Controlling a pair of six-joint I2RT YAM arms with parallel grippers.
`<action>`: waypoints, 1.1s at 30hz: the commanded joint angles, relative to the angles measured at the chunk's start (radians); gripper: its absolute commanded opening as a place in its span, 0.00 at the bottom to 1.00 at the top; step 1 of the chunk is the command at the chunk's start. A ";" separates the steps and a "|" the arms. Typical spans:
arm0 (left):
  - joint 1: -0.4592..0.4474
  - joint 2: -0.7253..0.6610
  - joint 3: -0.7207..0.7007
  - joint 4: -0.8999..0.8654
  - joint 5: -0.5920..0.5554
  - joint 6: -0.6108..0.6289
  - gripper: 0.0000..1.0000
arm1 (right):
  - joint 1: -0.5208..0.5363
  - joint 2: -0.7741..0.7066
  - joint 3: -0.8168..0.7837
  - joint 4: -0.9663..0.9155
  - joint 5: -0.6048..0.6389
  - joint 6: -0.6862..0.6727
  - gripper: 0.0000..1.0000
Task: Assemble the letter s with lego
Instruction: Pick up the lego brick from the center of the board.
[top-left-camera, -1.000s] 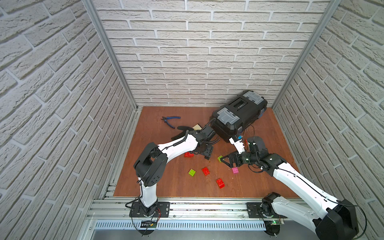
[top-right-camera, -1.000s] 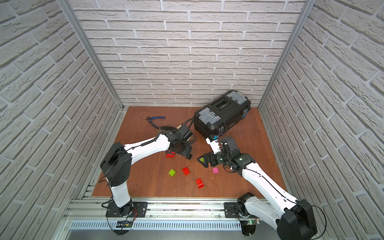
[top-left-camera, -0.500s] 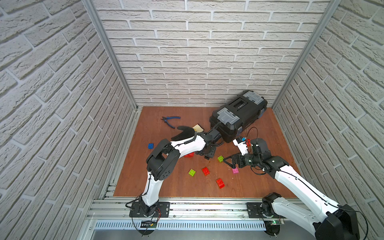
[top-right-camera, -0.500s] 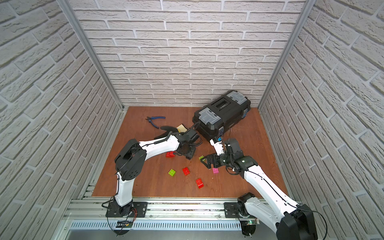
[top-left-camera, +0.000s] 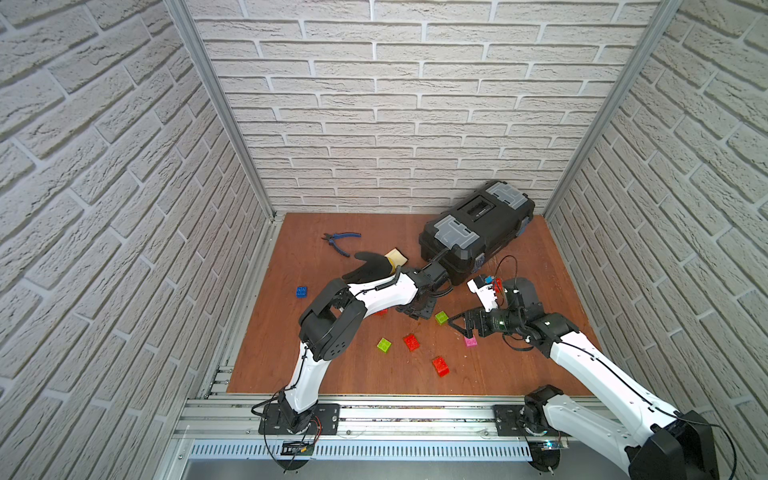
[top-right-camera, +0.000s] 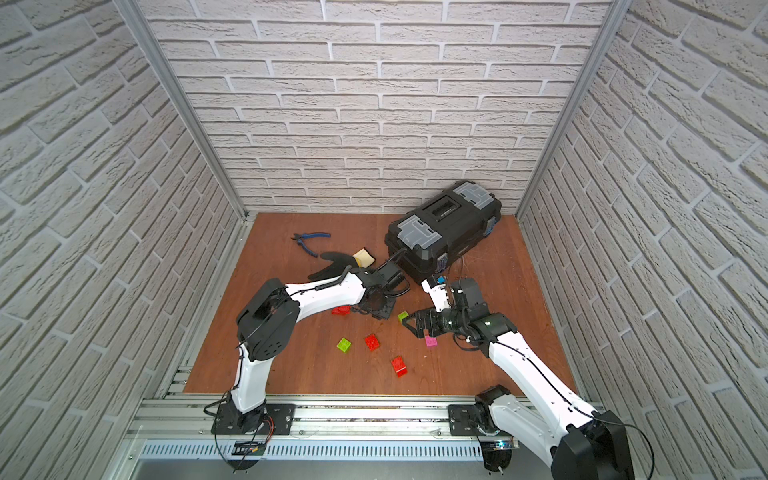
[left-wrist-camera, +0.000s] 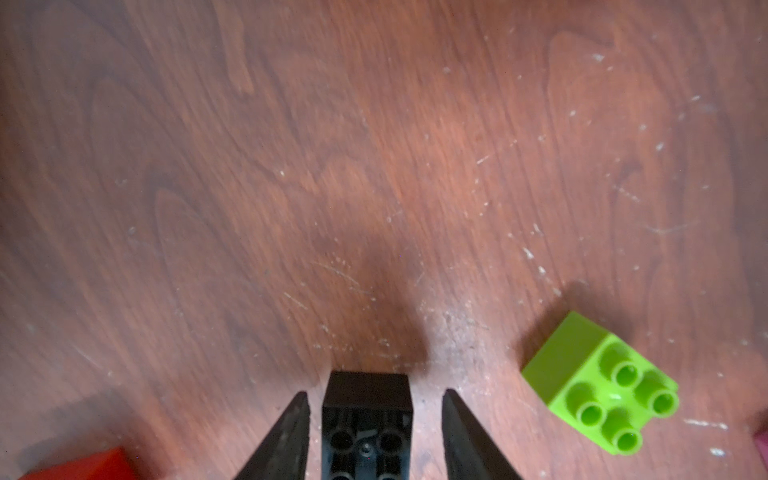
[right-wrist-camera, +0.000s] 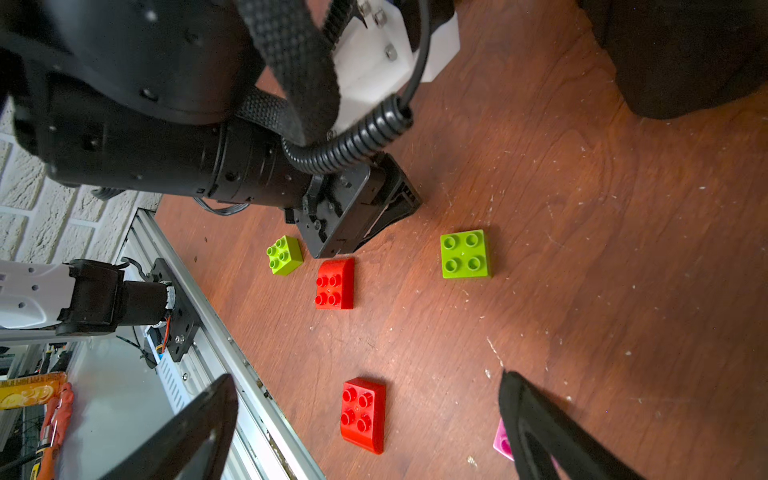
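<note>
The left arm's elbow had swung inward since the earlier frame, uncovering a small blue studded brick (top-left-camera: 301, 291). Near the middle of the scratched brown wooden table (left-wrist-camera: 374, 166), a small black plastic brick (left-wrist-camera: 367, 419) showed its studded top. The left gripper (left-wrist-camera: 375, 395) straddled it, jaws part-open with a gap on either side. A lime green four-stud brick (left-wrist-camera: 598, 382) sat nearby. The right gripper (right-wrist-camera: 368, 374) gaped wide and empty.

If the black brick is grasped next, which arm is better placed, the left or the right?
Left. The left claw straddles the black brick, one finger on each side, with small gaps. The right claw stands wide open near the pink brick, away from the black one.
</note>
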 joint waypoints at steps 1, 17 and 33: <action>-0.003 -0.003 -0.004 -0.018 -0.006 -0.028 0.48 | -0.010 -0.019 -0.019 0.024 -0.020 0.001 0.99; -0.005 0.001 -0.017 -0.035 -0.022 -0.048 0.41 | -0.020 -0.022 -0.030 0.029 -0.033 -0.001 0.99; 0.000 -0.027 -0.033 -0.056 -0.019 -0.018 0.32 | -0.023 -0.009 -0.026 0.040 -0.042 0.002 0.99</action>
